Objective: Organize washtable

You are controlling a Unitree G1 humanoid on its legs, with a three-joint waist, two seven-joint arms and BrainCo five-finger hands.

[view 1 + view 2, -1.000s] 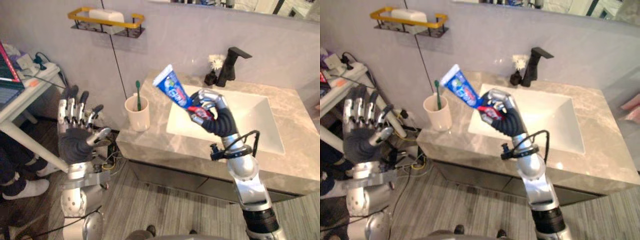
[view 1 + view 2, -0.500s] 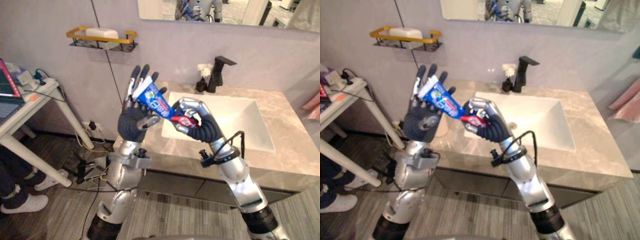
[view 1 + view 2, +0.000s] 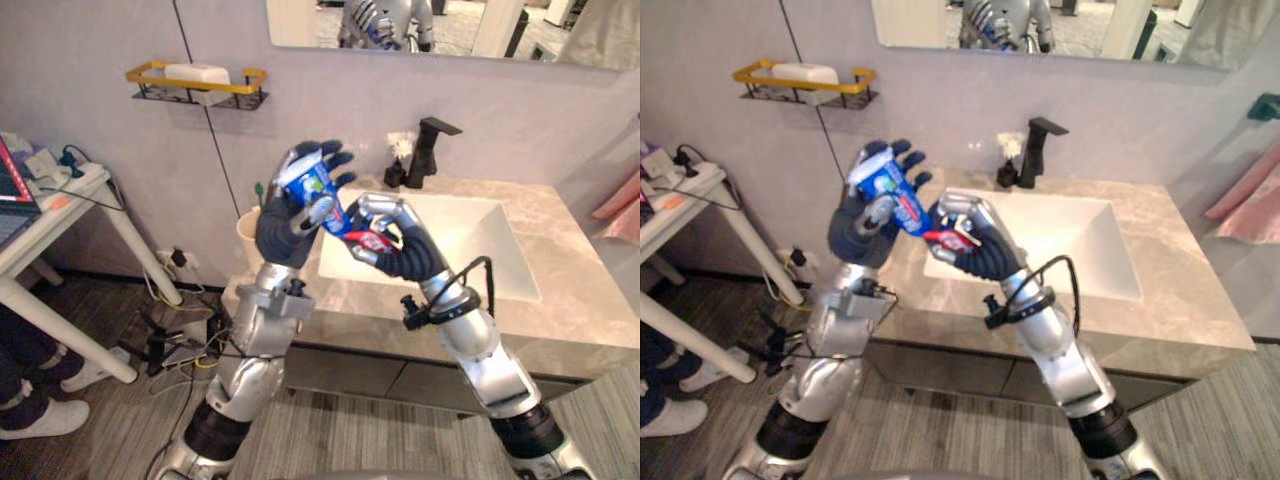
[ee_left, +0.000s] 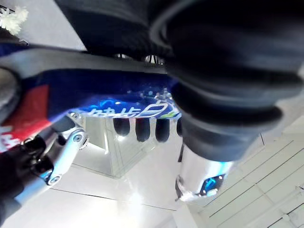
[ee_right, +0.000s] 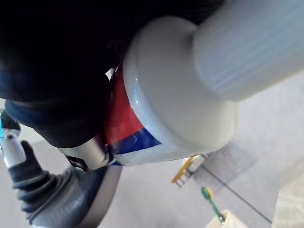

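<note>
A blue and white toothpaste tube [image 3: 318, 192] with a red band and white cap [image 5: 256, 42] is held in the air between both hands, above the front left corner of the washtable [image 3: 570, 325]. My left hand [image 3: 288, 222] has its fingers and thumb curled round the tube's flat upper end. My right hand [image 3: 400, 245] is shut on the lower, cap end. Behind the left hand a cream cup [image 3: 245, 228] with a green toothbrush [image 5: 209, 201] stands on the counter's left corner, mostly hidden.
A white sink basin [image 3: 455, 235] is set in the grey stone counter, with a black faucet [image 3: 430, 152] at its back. A yellow wall shelf [image 3: 195, 82] holds a white soap bar. A white side table [image 3: 50, 200] stands at the left.
My left hand's fingers have curled over the tube's upper end, where they stood straight behind it before. My left hand has moved far to the right and up, my right hand with the tube only a little; the camera has moved too.
</note>
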